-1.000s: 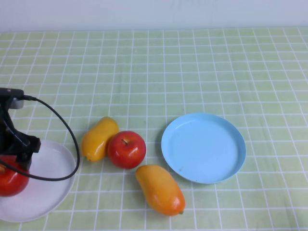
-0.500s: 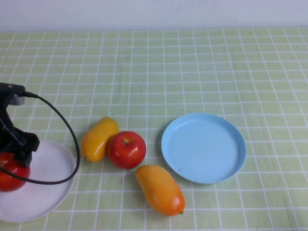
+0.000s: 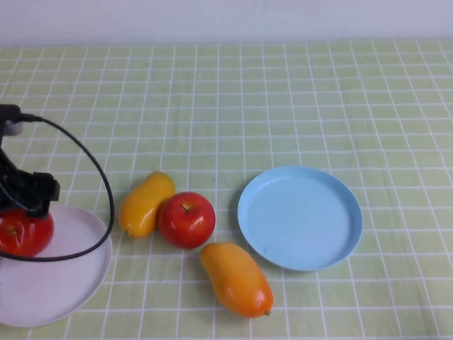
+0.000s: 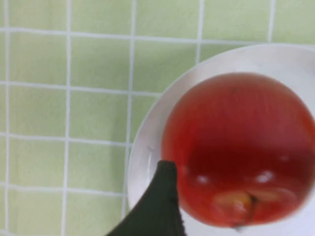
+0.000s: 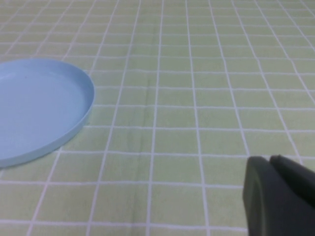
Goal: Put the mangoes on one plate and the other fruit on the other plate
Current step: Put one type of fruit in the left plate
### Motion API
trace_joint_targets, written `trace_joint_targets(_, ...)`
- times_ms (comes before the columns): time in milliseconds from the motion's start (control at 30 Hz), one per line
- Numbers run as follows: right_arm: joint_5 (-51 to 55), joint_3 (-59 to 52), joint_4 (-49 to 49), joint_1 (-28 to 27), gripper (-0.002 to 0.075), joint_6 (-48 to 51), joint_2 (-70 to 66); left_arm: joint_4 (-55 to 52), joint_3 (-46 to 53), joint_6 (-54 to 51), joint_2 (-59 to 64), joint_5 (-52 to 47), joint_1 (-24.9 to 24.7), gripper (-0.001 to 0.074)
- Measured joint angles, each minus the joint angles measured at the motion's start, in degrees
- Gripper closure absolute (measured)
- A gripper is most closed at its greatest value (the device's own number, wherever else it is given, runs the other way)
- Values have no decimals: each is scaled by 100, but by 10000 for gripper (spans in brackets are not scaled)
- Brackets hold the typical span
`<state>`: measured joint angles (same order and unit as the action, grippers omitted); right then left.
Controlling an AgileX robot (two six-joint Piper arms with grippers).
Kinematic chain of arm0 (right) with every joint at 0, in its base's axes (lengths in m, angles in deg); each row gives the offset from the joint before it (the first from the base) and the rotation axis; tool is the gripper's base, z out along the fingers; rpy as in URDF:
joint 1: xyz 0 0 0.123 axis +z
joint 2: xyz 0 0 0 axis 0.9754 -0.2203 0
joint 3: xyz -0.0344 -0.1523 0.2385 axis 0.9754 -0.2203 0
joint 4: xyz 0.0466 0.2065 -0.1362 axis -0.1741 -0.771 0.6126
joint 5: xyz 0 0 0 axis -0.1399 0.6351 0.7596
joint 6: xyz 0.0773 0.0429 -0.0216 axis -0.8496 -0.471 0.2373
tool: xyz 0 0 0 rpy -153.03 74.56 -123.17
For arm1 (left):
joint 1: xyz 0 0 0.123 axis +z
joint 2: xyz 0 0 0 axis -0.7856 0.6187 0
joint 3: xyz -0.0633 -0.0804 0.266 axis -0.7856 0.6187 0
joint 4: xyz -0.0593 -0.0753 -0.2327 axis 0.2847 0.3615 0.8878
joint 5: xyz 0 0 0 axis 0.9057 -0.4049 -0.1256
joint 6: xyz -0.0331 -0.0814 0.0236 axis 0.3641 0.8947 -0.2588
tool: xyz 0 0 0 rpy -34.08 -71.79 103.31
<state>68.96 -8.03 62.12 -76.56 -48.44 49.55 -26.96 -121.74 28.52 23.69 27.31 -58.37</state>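
— Where was the left arm?

— At the table's left edge, its dark body and looping black cable (image 3: 99,191) above the round white shallow plate (image 3: 64,283). The left gripper (image 3: 21,205) hung over a shiny round red apple (image 3: 25,231) resting on that plate, jaws spread wide and released. In the left wrist view one dark fingertip (image 4: 157,206) stood just beside the apple (image 4: 238,147), gripping nothing.

— And the rest of the fruit?

— A second red apple (image 3: 186,219) sat on the green checked cloth (image 3: 283,99), touching the slimmer yellow mango (image 3: 145,204). The plumper orange mango (image 3: 236,278) lay near it, just beside the round light blue plate (image 3: 300,217), which held nothing.

— The right arm?

— Out of the high view. The right gripper (image 5: 280,196) showed only in its own wrist view, clenched, low over the cloth, well apart from the blue plate (image 5: 37,108).
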Motion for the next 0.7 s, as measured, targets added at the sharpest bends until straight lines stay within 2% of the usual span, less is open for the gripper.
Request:
trace_joint_targets(167,0,0,-308,1,744,0,10,-282,13,210,-10,184,-84,67)
trace_joint_targets(467,0,0,-409,1,744,0,22,-395,-52,273,-10,-190,-268,67)
trace_joint_targets(700,0,0,-434,1,744,0,22,157,-52,144,-99,95,-1262,67)
